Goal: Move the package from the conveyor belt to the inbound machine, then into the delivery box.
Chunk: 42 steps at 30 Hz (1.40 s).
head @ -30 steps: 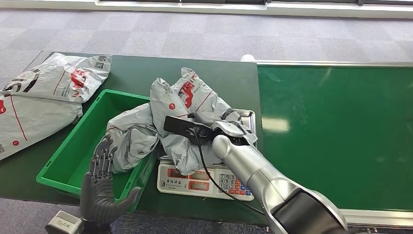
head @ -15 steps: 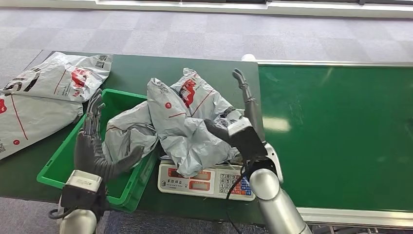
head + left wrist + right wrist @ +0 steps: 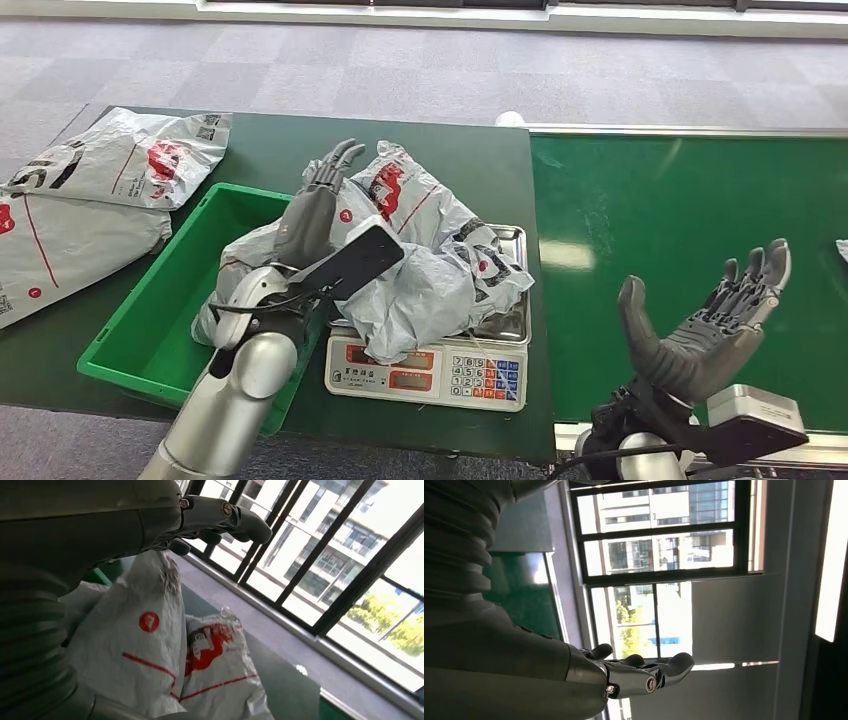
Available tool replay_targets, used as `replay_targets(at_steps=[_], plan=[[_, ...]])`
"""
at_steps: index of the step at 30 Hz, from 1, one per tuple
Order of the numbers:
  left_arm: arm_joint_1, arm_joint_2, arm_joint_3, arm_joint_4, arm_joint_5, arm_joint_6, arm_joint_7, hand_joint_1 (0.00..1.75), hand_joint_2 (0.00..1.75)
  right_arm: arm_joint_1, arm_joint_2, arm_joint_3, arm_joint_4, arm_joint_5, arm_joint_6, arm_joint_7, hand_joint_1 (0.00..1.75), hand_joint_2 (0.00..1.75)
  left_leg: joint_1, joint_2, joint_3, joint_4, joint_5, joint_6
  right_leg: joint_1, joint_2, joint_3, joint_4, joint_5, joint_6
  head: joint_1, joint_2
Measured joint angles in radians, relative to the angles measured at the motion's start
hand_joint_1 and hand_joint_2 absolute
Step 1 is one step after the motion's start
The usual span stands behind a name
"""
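A crumpled grey package [image 3: 420, 290] with red markings lies heaped across the weighing scale [image 3: 430, 368], its far end spilling off toward the back of the dark green table [image 3: 270, 150] and its near left side sagging over the edge of the green bin [image 3: 150, 320]. The left hand [image 3: 310, 210] is stretched out over that package, fingers extended and apart, seemingly resting against the plastic without closing on it. The right hand [image 3: 705, 325] is raised palm-up, fingers spread and holding nothing, above the conveyor belt [image 3: 690, 230], and two more grey mailers [image 3: 90, 190] lie flat at the table's far left.
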<state>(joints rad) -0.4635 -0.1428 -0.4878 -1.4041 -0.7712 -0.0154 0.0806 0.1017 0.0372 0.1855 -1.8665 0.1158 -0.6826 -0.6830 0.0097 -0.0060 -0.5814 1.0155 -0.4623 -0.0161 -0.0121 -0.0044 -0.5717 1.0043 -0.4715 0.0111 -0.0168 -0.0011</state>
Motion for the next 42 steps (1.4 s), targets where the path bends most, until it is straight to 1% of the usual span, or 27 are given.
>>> replay_targets(at_steps=[2,5,8,12,15,18,19,20,23,24,27,30,33,35,37,42], plan=[[-0.050,-0.034,-0.028,0.168,-0.039,-0.007,0.012,0.00,1.75,0.038,-0.015,-0.004,0.000,-0.037,-0.007,-0.010,0.00,1.75,-0.001,0.002,0.000,0.000,0.000,0.000,-0.001,0.002,-0.001,0.000,0.001,0.001,0.000,0.000],[-0.105,-0.097,-0.062,0.422,-0.080,-0.029,0.013,0.00,1.75,0.070,-0.029,-0.003,0.000,-0.036,-0.008,-0.013,0.00,1.75,-0.001,0.003,0.000,0.000,0.000,0.000,-0.001,0.004,-0.001,0.000,0.001,0.002,0.000,0.000],[-0.133,-0.146,-0.081,0.607,-0.098,-0.071,0.028,0.00,1.75,0.076,-0.037,0.009,0.003,-0.030,0.002,-0.007,0.00,1.75,-0.001,0.003,-0.001,0.000,0.000,0.000,-0.001,0.004,-0.001,0.000,0.001,0.002,0.000,0.000],[-0.177,-0.187,-0.093,0.761,-0.117,-0.097,0.061,0.00,1.75,0.073,-0.041,0.029,0.019,-0.024,0.027,0.017,0.00,1.75,-0.001,0.002,0.000,0.000,0.000,0.000,0.000,0.003,0.001,0.000,0.000,0.002,0.000,0.000],[-0.208,-0.202,-0.098,0.826,-0.121,-0.098,0.066,0.00,1.75,0.072,-0.041,0.040,0.031,-0.023,0.032,0.021,0.00,1.75,-0.001,0.000,0.001,-0.001,0.000,0.001,0.000,0.001,0.004,0.000,-0.001,0.002,0.000,0.000],[-0.228,-0.211,-0.100,0.864,-0.122,-0.098,0.066,0.00,1.75,0.072,-0.041,0.044,0.040,-0.022,0.033,0.022,0.00,1.75,-0.001,0.000,0.003,-0.001,-0.001,0.001,0.000,0.001,0.005,0.000,-0.001,0.002,0.000,0.000],[-0.232,-0.212,-0.101,0.871,-0.122,-0.098,0.066,0.00,1.75,0.072,-0.041,0.045,0.042,-0.021,0.033,0.022,0.00,1.75,-0.001,0.000,0.003,-0.001,-0.001,0.001,0.000,0.001,0.006,0.000,-0.001,0.002,0.000,0.000],[-0.236,-0.212,-0.103,0.878,-0.122,-0.098,0.066,0.23,1.75,0.072,-0.041,0.045,0.044,-0.021,0.033,0.022,0.00,1.75,-0.001,0.000,0.004,-0.001,-0.001,0.002,-0.001,0.001,0.007,0.000,-0.001,0.002,0.000,0.000],[-0.243,-0.212,-0.108,0.893,-0.123,-0.106,0.068,1.54,1.75,0.072,-0.041,0.045,0.050,-0.019,0.037,0.023,0.00,1.75,-0.001,0.000,0.006,-0.001,-0.001,0.002,-0.001,0.001,0.008,0.000,-0.001,0.002,0.000,0.000],[-0.243,-0.212,-0.109,0.897,-0.122,-0.112,0.067,1.75,1.75,0.072,-0.041,0.045,0.051,-0.017,0.040,0.024,0.00,1.75,-0.001,0.000,0.006,-0.001,-0.001,0.002,-0.001,0.001,0.009,0.000,-0.001,0.002,0.000,0.000],[-0.241,-0.211,-0.108,0.907,-0.103,-0.114,0.051,1.75,1.75,0.072,-0.041,0.045,0.055,-0.007,0.047,0.032,0.00,1.75,-0.001,0.000,0.006,-0.001,-0.002,0.003,-0.001,0.000,0.011,0.000,-0.002,0.003,0.000,0.000],[-0.231,-0.205,-0.090,0.904,-0.071,-0.059,0.009,1.75,1.75,0.074,-0.041,0.045,0.057,0.003,0.045,0.037,0.00,1.75,-0.001,0.000,0.007,-0.001,-0.002,0.004,-0.001,0.000,0.012,0.000,-0.002,0.004,0.000,0.000],[-0.203,-0.191,-0.043,0.851,-0.009,0.006,-0.058,1.75,1.75,0.087,-0.041,0.045,0.056,0.015,0.032,0.042,0.00,1.75,-0.001,0.001,0.008,-0.001,-0.001,0.004,-0.001,0.001,0.010,0.000,-0.001,0.003,0.000,0.000],[-0.171,-0.178,-0.005,0.772,0.054,0.040,-0.101,1.75,1.75,0.102,-0.040,0.045,0.055,0.028,0.025,0.047,0.00,1.75,-0.001,0.000,0.006,-0.001,0.000,0.003,-0.001,0.001,0.009,0.000,-0.001,0.003,0.000,0.000],[-0.135,-0.159,0.030,0.664,0.121,0.065,-0.128,1.75,1.75,0.118,-0.039,0.045,0.049,0.044,0.019,0.051,0.00,1.75,-0.001,0.001,0.004,-0.001,0.000,0.003,-0.001,0.002,0.006,0.001,-0.001,0.003,0.000,0.000],[-0.042,-0.086,0.098,0.331,0.281,0.129,-0.171,1.75,1.75,0.165,-0.033,0.043,0.027,0.064,0.000,0.051,0.00,1.75,-0.001,0.001,0.001,-0.001,0.000,0.002,0.000,0.004,0.002,0.001,-0.001,0.003,0.000,0.000]])
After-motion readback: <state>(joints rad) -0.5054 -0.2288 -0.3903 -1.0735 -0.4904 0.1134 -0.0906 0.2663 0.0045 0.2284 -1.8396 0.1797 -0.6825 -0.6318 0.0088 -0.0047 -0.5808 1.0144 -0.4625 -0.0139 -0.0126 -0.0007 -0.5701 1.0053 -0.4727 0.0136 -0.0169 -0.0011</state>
